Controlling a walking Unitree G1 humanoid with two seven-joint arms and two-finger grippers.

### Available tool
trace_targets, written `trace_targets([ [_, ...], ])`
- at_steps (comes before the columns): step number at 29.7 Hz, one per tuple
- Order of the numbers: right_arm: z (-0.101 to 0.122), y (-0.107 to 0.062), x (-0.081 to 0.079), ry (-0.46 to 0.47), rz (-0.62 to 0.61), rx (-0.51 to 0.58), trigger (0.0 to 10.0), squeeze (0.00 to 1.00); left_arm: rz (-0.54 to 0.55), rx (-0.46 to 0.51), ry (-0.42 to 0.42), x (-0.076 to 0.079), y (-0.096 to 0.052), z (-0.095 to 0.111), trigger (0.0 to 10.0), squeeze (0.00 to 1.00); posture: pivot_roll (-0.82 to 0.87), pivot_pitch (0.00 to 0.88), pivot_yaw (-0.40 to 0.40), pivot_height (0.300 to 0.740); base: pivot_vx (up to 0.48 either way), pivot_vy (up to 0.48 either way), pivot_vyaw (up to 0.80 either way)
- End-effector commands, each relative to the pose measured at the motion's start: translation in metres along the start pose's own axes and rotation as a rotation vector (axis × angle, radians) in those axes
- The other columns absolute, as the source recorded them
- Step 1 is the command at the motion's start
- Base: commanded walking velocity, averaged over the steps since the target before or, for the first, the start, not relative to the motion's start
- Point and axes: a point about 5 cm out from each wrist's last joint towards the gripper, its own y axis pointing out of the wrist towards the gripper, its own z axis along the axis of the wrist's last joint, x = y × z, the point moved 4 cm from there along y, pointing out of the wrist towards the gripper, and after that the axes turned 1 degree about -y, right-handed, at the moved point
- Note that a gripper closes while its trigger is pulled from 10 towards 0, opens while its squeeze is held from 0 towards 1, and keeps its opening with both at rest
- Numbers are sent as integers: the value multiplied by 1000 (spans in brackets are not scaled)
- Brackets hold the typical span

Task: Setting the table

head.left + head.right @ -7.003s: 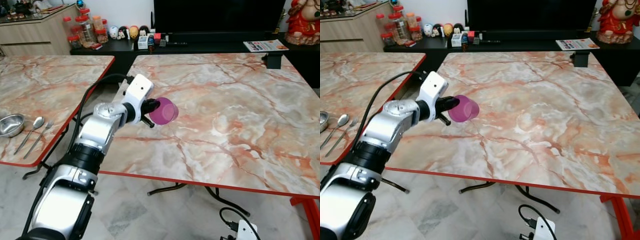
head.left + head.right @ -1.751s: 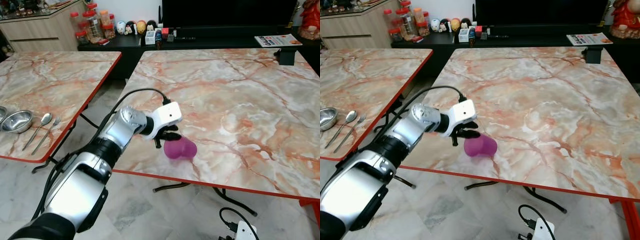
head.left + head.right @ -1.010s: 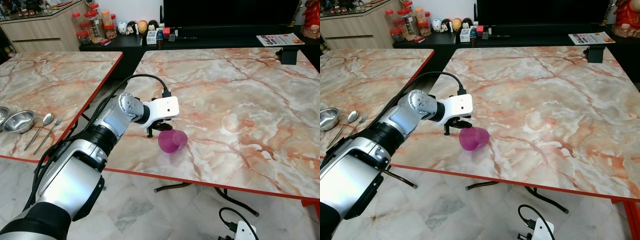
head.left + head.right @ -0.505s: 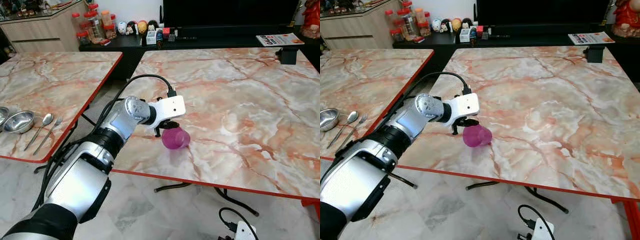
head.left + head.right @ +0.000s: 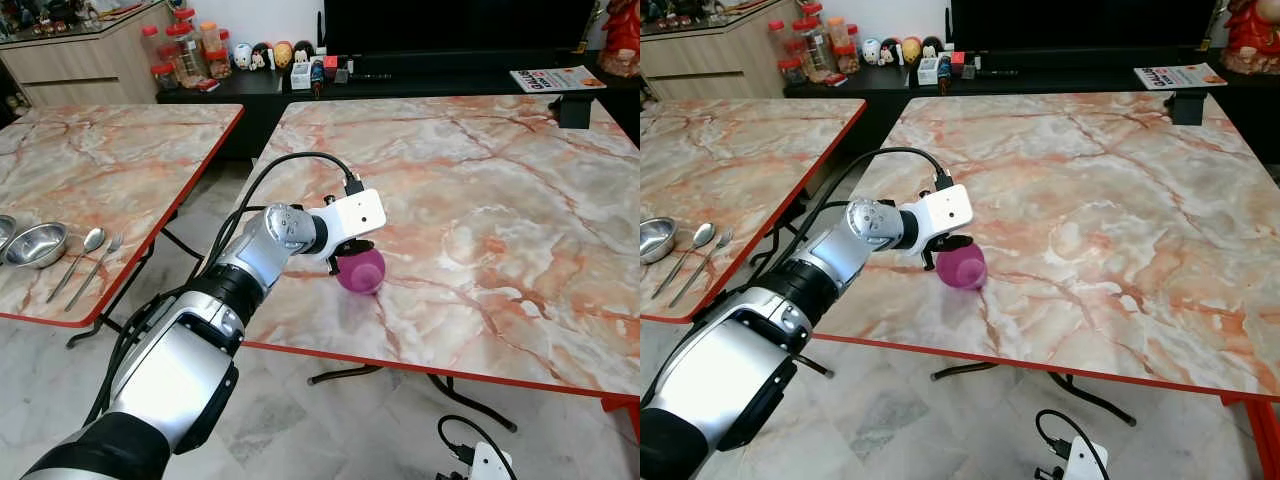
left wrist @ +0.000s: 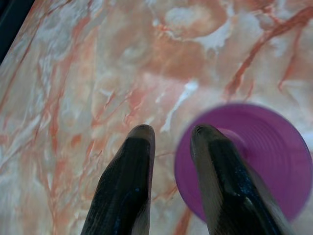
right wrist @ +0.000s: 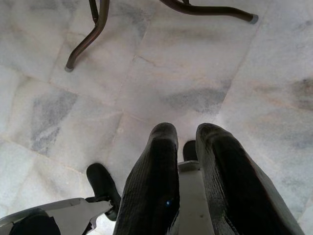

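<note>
A purple plastic cup [image 5: 360, 271] is held tilted by my left gripper just over the marble table [image 5: 480, 200], near its front-left part. My left gripper [image 5: 343, 262] reaches in from the left, its black fingers right against the cup. In the left wrist view the cup [image 6: 264, 166] is blurred and has its rim between the left gripper's fingers, one finger [image 6: 220, 176] inside it. The cup's rim shows beside marble in the narrow gap between the fingers. My right gripper [image 7: 187, 132] hangs idle over the floor with its fingers close together.
A second marble table [image 5: 120, 160] stands to the left across a gap, holding a steel bowl [image 5: 36, 243], a spoon [image 5: 82, 250] and a fork [image 5: 100, 255]. A magazine [image 5: 557, 79] and a black box [image 5: 573, 108] lie at the far right. Jars crowd the back sideboard.
My left gripper and the purple cup have shifted right and a little further onto the table. The cup has turned, its open mouth now facing up towards me.
</note>
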Motion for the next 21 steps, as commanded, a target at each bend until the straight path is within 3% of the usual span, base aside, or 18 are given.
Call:
trace_targets([
  [1,-4,-1,-3,15,3,-12,10000,0,24,-10,-45,-1,-2,-9,10000,0,-19,0,117,740,0,0,0],
  [14,-4,-1,-3,13,4,-11,10000,0,68,-6,-112,-1,-4,-19,10000,0,-16,0,112,740,0,0,0],
  [16,-4,-1,-3,12,4,-11,10000,0,108,13,-143,-5,-6,-21,10000,0,-15,0,111,740,0,0,0],
  [19,-3,-1,-3,10,4,-9,10000,0,252,89,-243,-19,-14,-24,10000,0,-23,0,116,740,0,0,0],
  [21,-3,-1,-2,15,-1,-6,10000,0,403,162,-353,-35,-30,-34,10000,0,-31,0,120,740,0,0,0],
])
